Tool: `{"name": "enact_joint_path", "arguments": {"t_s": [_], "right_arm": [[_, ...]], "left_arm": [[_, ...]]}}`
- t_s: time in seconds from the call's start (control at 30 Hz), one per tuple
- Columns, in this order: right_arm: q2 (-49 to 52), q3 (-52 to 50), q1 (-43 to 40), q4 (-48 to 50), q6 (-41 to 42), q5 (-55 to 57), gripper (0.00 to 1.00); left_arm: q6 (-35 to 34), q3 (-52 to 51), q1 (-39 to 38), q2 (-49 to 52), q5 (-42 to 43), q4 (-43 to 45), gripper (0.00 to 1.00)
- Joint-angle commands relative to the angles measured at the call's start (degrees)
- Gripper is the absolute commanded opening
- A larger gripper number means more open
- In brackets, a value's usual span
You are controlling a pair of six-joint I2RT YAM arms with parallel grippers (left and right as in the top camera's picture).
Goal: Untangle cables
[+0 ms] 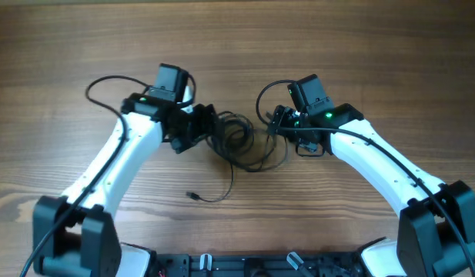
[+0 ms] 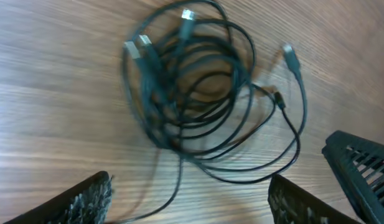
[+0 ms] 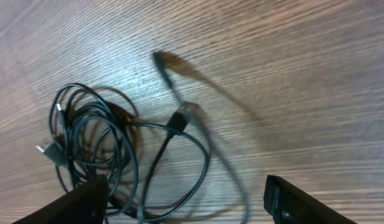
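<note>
The coiled black cables (image 1: 237,138) lie on the desk (image 1: 337,46) between both arms. The left gripper (image 2: 188,196) hangs just beside the coil, jaws wide apart and empty; the right gripper (image 3: 185,202), likewise spread and empty, sits equally near.

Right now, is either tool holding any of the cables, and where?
Nothing is held. Both the left tool and the right tool are open, and the cables lie bunched on the table between them.
</note>
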Motion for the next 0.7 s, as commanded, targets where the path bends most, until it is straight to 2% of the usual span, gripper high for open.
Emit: {"name": "enact_joint_path", "arguments": {"t_s": [0.0, 0.07, 0.13, 0.2, 0.33, 0.5, 0.67], "right_arm": [[0.5, 0.1, 0.0, -0.7, -3.0, 2.8, 0.82], [0.5, 0.1, -0.1, -2.0, -1.8, 3.1, 0.82], [0.5, 0.1, -0.9, -5.7, 4.4, 5.7, 0.83], [0.5, 0.1, -2.8, -7.7, 5.1, 6.3, 0.84], [0.5, 0.1, -8.1, -9.3, 4.4, 4.1, 0.90], [0.5, 0.1, -11.1, -9.7, 2.9, 1.0, 0.91], [0.5, 0.1, -11.1, -9.7, 1.9, 0.9, 0.92]], "left_arm": [[-0.3, -0.5, -3.7, 4.0, 0.0, 4.9, 0.82], [1.0, -0.5, -5.4, 5.8, -2.2, 8.0, 0.77], [9.4, -0.5, -8.1, 7.8, -2.2, 12.5, 0.76], [15.3, -0.5, -10.2, 8.7, -4.4, 13.3, 0.76], [24.6, -0.5, -13.9, 9.4, -8.0, 13.3, 0.65], [25.3, -0.9, -17.0, 10.4, -15.7, 13.2, 0.63], [25.1, -0.9, -17.3, 14.3, -15.2, 12.9, 0.63]]}}
